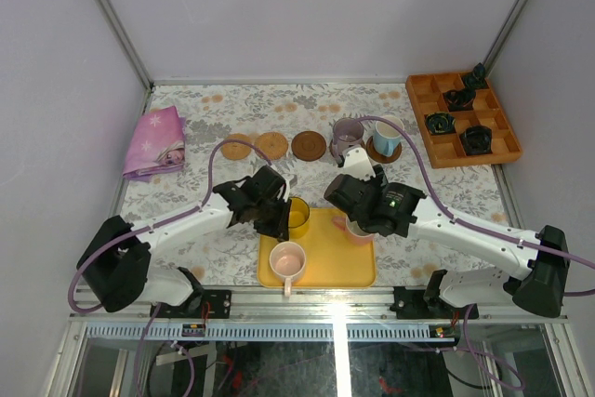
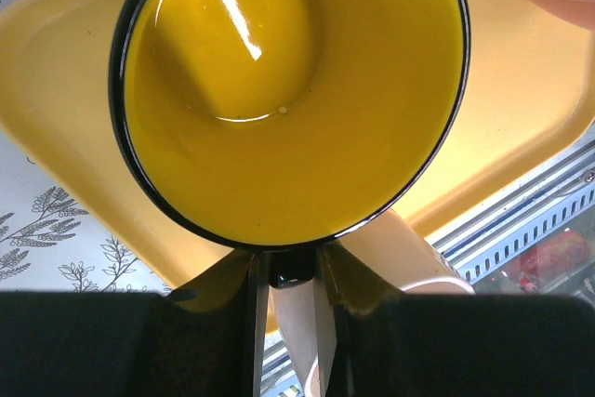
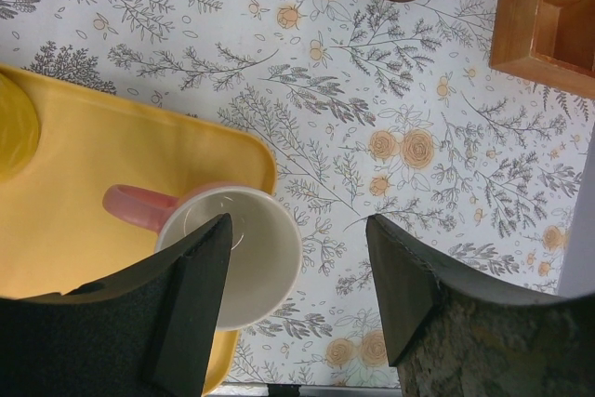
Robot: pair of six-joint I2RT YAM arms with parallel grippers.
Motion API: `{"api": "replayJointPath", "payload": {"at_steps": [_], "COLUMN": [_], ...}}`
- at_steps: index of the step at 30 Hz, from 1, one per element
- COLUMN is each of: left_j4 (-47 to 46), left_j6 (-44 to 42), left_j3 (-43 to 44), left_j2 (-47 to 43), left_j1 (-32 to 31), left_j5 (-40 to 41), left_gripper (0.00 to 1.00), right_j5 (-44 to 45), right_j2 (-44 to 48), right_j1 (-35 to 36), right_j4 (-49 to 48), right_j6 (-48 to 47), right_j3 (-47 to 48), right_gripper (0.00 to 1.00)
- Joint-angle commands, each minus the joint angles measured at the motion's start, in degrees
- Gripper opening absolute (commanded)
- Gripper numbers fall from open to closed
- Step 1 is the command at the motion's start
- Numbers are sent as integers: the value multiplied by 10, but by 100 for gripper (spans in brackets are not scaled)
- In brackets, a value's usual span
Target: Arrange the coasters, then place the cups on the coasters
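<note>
We look down on a table spread with a floral tablecloth [image 1: 214,104], white with grey sprigs and orange roses, closed in by plain pale walls. At the far right lies an orange compartment tray [image 1: 423,113] of wood, with dark crumpled pieces in several of its cells, and at the far left a folded pink cloth [image 1: 153,141]. Along the far side we see two tan coasters [image 1: 237,148], woven-looking flat discs, then a dark brown coaster [image 1: 309,145], all three bare. Next in the row are the purple-grey cup [image 1: 347,134] and the light blue cup [image 1: 386,137], which stands on another dark disc. Near the arms lies the smooth yellow tray [image 1: 325,267] with rounded corners. The left gripper [image 2: 290,264] has its jaws drawn in against a dark stub at the rim of the glossy yellow cup [image 2: 288,90], which fills its wrist view. The right gripper [image 3: 299,225] hangs with its jaws spread wide and nothing in them, over a pink cup [image 3: 246,253] at the tray's right corner; its left finger covers part of the rim. A second pink cup [image 1: 288,260] stands at the tray's near edge.
</note>
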State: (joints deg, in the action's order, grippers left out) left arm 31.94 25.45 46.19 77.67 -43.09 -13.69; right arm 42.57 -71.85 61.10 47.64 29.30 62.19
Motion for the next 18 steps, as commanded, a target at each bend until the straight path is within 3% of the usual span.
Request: {"api": "replayJointPath", "payload": {"at_steps": [1, 3, 18], "left_j4": [-30, -28, -30], "left_j6": [-9, -10, -76], "left_j3": [6, 12, 107], "left_j2": [22, 18, -60], "left_j1": [3, 0, -1], "left_j5": [41, 43, 212], "left_gripper": [5, 0, 0], "right_j5": [24, 24, 75], "right_j2": [7, 7, 12], "right_j1": [-3, -3, -3], "right_j4": [1, -5, -45], "right_j6": [-4, -5, 2], "right_j3": [23, 20, 16], "right_gripper": [67, 67, 63]}}
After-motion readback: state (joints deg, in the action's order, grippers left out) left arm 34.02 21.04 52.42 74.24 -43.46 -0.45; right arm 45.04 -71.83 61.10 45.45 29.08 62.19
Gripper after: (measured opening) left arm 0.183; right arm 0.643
